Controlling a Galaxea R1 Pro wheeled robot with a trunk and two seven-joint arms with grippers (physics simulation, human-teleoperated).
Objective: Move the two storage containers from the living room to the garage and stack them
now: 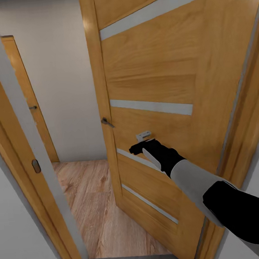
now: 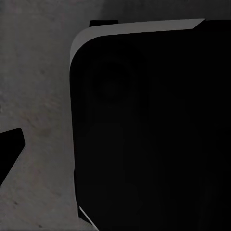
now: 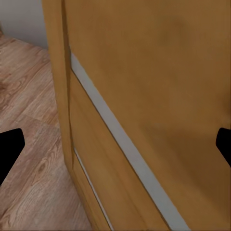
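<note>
The two storage containers are out of view. My right gripper (image 1: 141,148) is stretched out against the face of a half-open wooden door (image 1: 153,84), just above one of its pale inset strips. In the right wrist view its black fingertips (image 3: 9,151) sit at opposite edges, wide apart, with the door panel (image 3: 159,86) close behind and nothing between them. One black fingertip (image 2: 9,149) of my left gripper hangs over dark grey concrete floor (image 2: 38,96), beside my own black body (image 2: 154,134).
The door's metal handle (image 1: 106,122) sticks out at its free edge. A wooden door frame (image 1: 23,127) stands close on the left. Through the gap lies light wood plank floor (image 1: 92,199), with a white wall (image 1: 61,72) and another wooden door (image 1: 29,103) behind.
</note>
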